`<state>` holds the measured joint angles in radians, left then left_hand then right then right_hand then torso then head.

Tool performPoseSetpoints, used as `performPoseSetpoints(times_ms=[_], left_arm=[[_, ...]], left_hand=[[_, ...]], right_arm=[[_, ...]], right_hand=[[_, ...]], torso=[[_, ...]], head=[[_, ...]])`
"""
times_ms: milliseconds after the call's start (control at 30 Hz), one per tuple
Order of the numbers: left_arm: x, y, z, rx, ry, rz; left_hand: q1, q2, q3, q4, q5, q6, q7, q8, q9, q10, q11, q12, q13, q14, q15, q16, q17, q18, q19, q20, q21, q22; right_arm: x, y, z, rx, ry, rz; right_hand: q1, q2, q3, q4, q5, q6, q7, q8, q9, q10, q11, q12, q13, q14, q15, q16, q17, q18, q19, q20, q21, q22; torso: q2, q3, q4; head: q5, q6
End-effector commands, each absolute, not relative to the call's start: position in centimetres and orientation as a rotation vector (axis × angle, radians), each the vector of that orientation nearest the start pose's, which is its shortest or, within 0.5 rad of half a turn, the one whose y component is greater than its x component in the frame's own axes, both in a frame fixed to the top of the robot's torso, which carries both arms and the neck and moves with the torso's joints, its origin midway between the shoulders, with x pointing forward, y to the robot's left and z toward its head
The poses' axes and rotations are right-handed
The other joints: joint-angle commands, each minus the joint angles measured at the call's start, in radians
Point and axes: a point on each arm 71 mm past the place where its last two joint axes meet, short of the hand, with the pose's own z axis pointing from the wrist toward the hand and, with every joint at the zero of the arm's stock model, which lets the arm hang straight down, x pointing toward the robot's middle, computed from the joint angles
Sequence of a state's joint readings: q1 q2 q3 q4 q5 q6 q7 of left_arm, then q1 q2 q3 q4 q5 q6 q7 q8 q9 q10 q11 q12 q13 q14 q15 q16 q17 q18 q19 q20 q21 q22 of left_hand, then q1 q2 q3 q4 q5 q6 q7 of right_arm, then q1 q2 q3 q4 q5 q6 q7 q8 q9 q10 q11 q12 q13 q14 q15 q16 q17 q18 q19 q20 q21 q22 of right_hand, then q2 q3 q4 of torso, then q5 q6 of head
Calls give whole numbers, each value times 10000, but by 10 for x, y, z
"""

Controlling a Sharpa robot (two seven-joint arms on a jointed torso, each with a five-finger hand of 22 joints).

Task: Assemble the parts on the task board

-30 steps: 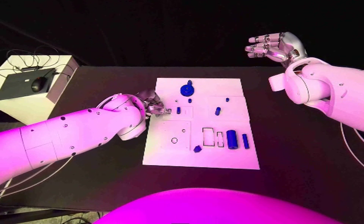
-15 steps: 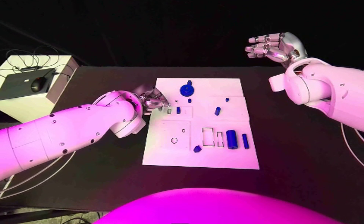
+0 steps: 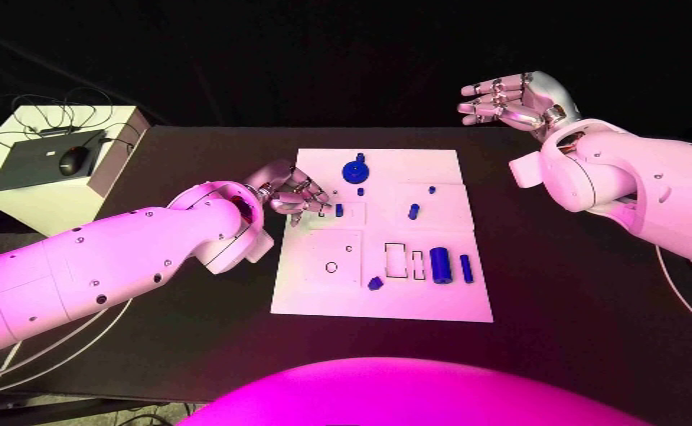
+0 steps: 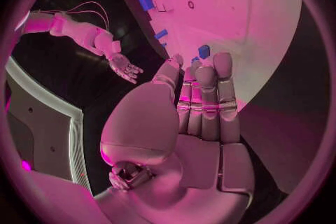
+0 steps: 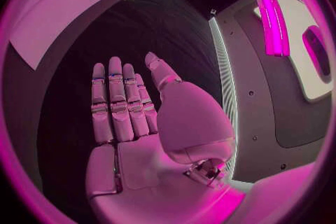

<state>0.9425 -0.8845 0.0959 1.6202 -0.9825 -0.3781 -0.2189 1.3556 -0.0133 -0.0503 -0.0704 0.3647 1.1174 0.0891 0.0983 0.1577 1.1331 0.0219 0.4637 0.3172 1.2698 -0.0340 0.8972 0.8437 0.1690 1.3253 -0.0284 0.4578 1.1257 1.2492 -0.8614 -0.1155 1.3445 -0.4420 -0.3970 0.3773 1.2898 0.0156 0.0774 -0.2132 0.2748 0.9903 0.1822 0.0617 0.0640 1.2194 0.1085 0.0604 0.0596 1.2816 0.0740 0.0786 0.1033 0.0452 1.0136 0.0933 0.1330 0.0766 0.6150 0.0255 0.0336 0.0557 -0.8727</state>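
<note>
Left hand: fingers straight and pressed side by side, thumb alongside, nothing in them. Fingertips sit over the left edge of the task board, close to a small blue part — touching or not, can't tell.

Right hand: fingers extended and lying close together, thumb a little apart, palm empty. It hangs in the air above the far right part of the black table, well apart from the board.

Board lies flat in the middle of the table, long side running away from the robot. On it (blue parts, head view):
- round part with a stem, far end near the middle
- short peg just beside the left fingertips
- second peg right of it, a tiny one further back
- thick cylinder and a thinner bar side by side at the near right, next to rectangular outlines
- small piece close to the near edge
- a ring-shaped mark on the left half

Off the table to the left — a pale box with a dark device and cables on top.
</note>
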Motion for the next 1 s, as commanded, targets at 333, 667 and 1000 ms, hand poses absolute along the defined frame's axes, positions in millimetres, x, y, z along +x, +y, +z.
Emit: performPoseSetpoints(times_ms=[333,667,1000], left_arm=[[435,206,-252,-5924,18303,-9991],[437,213,-256,-6789,18053,-10153],[441,220,-259,-7355,17793,-10185]], left_hand=[[309,167,-417,21,-36,103,3,204,-447,-53,24,392,-728,-246,4,138,-546,-40,148,-19,-384,-300],[417,304,-357,-40,-15,135,16,276,-551,-59,14,545,-956,-234,-5,152,-780,-49,229,-31,-517,-407],[440,347,-308,-72,-1,132,40,289,-589,-67,19,592,-1041,-235,-3,186,-849,-52,252,-33,-547,-418]], right_arm=[[473,-233,-197,1620,17336,11030],[442,-206,-204,-750,17939,10248],[417,-172,-216,-3094,18375,8791]], right_hand=[[376,-289,-858,28,127,834,-470,-11,-4,2650,-1048,2283,2060,1877,-1380,4397,3850,-52,3077,-1658,2086,991],[326,-12,-796,-236,192,1102,-576,-23,5,1108,-1251,6005,7463,1382,-1544,8308,7828,347,2963,-1857,4429,3095],[162,-94,-630,-217,1,1133,-634,5,15,1408,-1214,6634,9004,1667,-1507,9720,9505,525,2931,-1816,4924,4071]], torso=[[-10,7,-11],[-72,-9,-42],[-126,-25,-83]], head=[[55,1],[130,1],[247,1]])
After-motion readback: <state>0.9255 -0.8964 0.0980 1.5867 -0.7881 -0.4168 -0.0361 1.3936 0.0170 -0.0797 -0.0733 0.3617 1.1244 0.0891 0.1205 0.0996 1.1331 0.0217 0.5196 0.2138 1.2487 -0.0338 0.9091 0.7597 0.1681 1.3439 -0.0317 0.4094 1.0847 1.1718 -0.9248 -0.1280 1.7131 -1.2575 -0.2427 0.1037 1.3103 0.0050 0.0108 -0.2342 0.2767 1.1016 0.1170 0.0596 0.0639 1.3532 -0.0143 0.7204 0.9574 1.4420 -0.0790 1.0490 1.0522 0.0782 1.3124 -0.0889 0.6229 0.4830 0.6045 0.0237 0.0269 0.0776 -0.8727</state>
